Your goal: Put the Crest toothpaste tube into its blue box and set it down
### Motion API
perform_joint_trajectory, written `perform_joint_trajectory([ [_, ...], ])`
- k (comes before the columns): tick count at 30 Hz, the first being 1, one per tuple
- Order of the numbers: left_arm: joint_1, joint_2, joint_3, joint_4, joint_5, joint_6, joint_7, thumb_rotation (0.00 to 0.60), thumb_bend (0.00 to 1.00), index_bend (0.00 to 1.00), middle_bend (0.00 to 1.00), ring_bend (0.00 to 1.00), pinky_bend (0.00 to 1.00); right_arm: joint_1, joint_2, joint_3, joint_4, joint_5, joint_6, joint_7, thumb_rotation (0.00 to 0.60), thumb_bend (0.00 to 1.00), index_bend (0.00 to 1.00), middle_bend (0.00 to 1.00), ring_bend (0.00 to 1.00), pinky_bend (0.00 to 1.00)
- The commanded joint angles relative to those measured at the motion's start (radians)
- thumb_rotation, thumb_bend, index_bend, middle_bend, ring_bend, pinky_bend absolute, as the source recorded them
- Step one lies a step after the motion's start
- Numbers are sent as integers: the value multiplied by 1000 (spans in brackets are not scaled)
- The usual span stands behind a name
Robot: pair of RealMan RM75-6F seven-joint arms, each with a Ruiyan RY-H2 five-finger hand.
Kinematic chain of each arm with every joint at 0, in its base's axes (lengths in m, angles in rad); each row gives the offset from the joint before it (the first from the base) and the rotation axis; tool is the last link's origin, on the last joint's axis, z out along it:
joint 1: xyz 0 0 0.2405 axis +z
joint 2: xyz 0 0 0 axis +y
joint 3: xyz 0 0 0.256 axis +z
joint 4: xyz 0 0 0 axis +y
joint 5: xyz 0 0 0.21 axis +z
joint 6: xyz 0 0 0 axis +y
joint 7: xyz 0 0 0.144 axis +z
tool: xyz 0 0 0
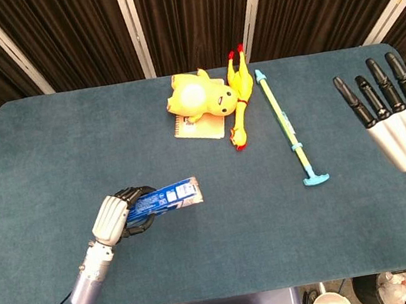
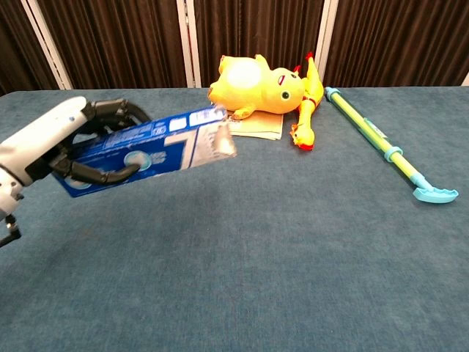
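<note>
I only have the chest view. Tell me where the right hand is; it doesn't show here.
Observer: The right hand shows only in the head view, over the right edge of the table, apart from the long stick toy.
Operator: Report what it holds.
Observer: Nothing; its fingers are straight and spread apart.
Operator: Place the box for me from above.
Observer: The blue box is over the table's front left part. The left hand grips one end, and the other end points right.
</note>
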Motion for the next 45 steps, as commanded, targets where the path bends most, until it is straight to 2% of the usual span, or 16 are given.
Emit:
perform_joint_trajectory([
  [1, 12, -11, 2, 23, -18, -29, 22, 600, 493, 306, 468, 419, 502, -1, -1, -8, -32, -18, -5, -28, 600, 254, 0, 397, 181, 176],
  [4, 17, -19, 1, 37, -25, -51, 40, 600, 479, 294, 438, 403, 488, -3, 0, -10, -56, -27, -9, -45, 600, 253, 0, 397, 182, 176],
  [6, 20, -21, 3, 43, -30, -69, 57, 600, 436, 260, 379, 340, 420, -6, 2, -12, -72, -31, -10, -54, 600, 254, 0, 397, 182, 176],
  [8, 23, -15, 6, 35, -39, -94, 79, 600, 349, 197, 274, 221, 278, -9, 4, -14, -86, -34, -12, -61, 600, 253, 0, 397, 182, 176],
  [10, 26, -4, 3, 15, -56, -120, 117, 600, 290, 162, 194, 148, 200, -13, 7, -16, -96, -35, -15, -67, 600, 253, 0, 397, 182, 176],
  [13, 29, 38, 1, -52, -86, -167, 202, 600, 236, 126, 117, 85, 136, -24, 7, -24, -110, -35, -17, -66, 600, 253, 0, 397, 182, 176],
  [19, 50, 141, 0, -215, -103, -173, 292, 600, 223, 103, 80, 62, 99, -58, -12, -57, -130, -37, -13, -54, 600, 253, 0, 397, 182, 176],
  [24, 87, 263, 7, -373, -96, -129, 332, 600, 223, 98, 77, 62, 93, -124, -29, -122, -174, -32, -5, -31, 600, 254, 0, 397, 182, 175],
  [27, 114, 347, 29, -449, -78, -101, 358, 600, 223, 98, 81, 62, 93, -171, -31, -168, -206, -21, -7, -13, 600, 253, 0, 397, 182, 176],
  [30, 152, 440, 70, -522, -53, -69, 370, 600, 222, 98, 87, 62, 93, -233, -23, -220, -242, 26, -20, 1, 600, 253, 0, 338, 159, 174],
  [35, 223, 559, 139, -609, 23, 19, 360, 600, 190, 95, 81, 59, 84, -330, -15, -296, -347, 168, -76, 50, 600, 253, 0, 142, 10, 56],
  [36, 238, 575, 152, -610, 51, 45, 370, 600, 177, 91, 73, 50, 74, -349, -10, -312, -368, 198, -89, 61, 600, 253, 0, 103, 0, 27],
  [39, 279, 609, 186, -591, 109, 99, 407, 600, 135, 67, 34, 4, 32, -388, 7, -344, -402, 247, -108, 74, 600, 253, 0, 66, 0, 0],
  [45, 357, 634, 218, -523, 144, 174, 432, 600, 120, 40, 1, 0, 2, -450, 22, -386, -392, 245, -89, 111, 600, 253, 0, 5, 0, 0],
])
